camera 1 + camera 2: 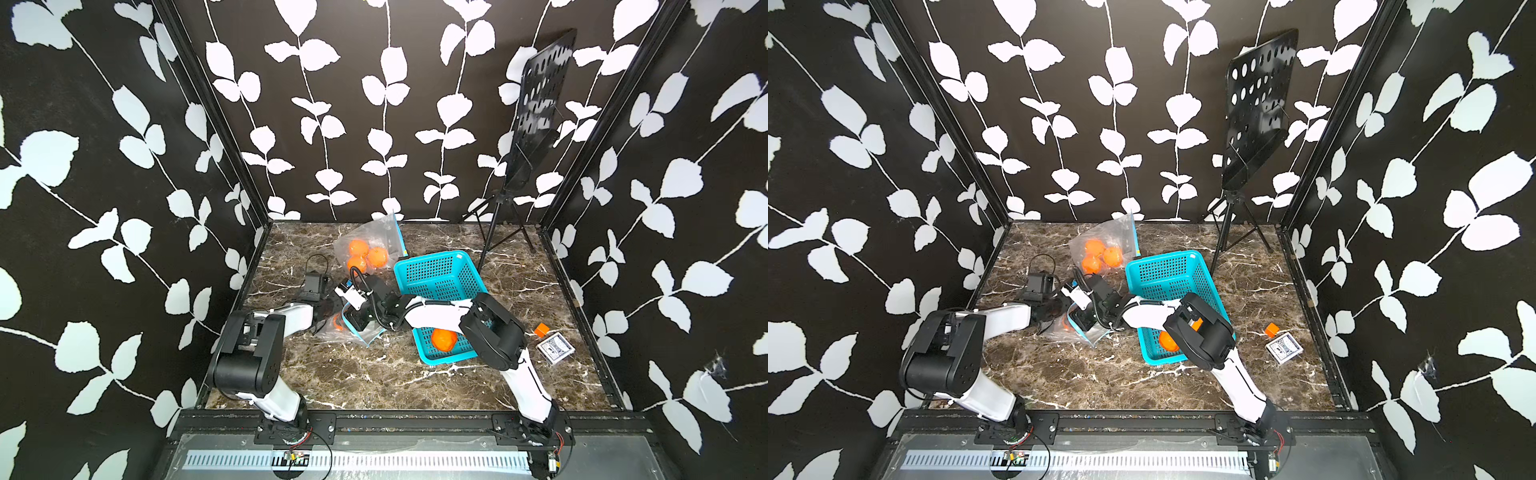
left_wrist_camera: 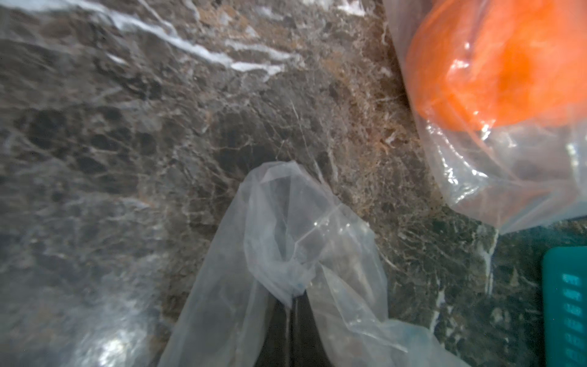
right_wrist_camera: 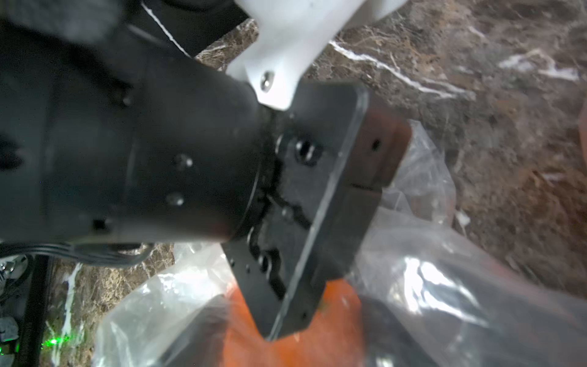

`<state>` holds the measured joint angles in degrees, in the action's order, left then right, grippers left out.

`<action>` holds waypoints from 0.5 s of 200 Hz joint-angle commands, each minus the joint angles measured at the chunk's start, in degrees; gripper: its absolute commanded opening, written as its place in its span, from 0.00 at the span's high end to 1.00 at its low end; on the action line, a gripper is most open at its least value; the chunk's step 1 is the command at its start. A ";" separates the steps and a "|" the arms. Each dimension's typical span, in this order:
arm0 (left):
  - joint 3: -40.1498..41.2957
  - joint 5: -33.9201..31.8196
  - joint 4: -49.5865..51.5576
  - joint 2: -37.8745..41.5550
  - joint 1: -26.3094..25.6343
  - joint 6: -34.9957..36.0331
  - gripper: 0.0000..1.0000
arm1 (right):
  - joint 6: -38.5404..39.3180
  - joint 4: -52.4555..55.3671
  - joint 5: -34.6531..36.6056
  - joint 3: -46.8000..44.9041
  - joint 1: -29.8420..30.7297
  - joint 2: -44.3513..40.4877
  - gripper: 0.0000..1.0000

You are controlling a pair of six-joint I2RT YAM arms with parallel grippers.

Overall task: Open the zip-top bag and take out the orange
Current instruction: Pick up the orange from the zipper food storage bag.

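Two claws are meeting over one zip-top bag [image 1: 353,336], which is lying on the table [image 1: 353,386] just beside the teal basket [image 1: 440,270]. Item, the left claw [image 2: 293,302]: its jaws are pressing fully together and pinching a gathered fold of the bag's clear film. Item, the right claw [image 1: 359,322]: it is reaching into the bag through its blue-edged mouth. In the right wrist view its dark, blurred fingers are showing through the film on either side of the fruit, standing part open, but whether the claw is gripping anything cannot be told. Item, the orange [image 2: 508,63]: it is sitting inside the bag on the table, between the two claws. Step in hand, by judgement: the bag is being anchored for the take-out, with the fruit not yet clear of the film. The next move is calling for a firm anchor from the left pinch, a right grip across the fruit's widest part, and a straight draw through the mouth, since slick film is liable to drag along.
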<state>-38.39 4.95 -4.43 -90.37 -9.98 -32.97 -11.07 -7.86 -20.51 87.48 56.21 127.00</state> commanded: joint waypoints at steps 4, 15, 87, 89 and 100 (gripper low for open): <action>1.30 0.19 1.73 1.35 -0.57 0.56 1.00 | 0.51 4.91 -0.27 2.67 -0.37 4.85 0.38; 1.22 0.40 1.57 0.99 -0.57 0.62 1.00 | 0.87 7.61 -0.39 4.79 -0.37 5.93 0.39; 0.55 -3.83 2.76 1.79 -0.57 0.74 1.00 | 2.98 16.42 0.17 4.94 -1.31 2.97 0.51; 0.56 -3.79 2.58 1.67 -0.57 0.68 1.00 | 2.98 16.35 0.05 4.79 -1.35 2.79 0.53; 0.73 -3.79 2.06 0.89 -0.52 0.46 1.00 | 3.11 15.74 -0.05 3.48 -1.47 0.98 0.56</action>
<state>-38.39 1.85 -3.29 -89.86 -10.15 -32.75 -9.34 0.82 -21.82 93.58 55.64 129.10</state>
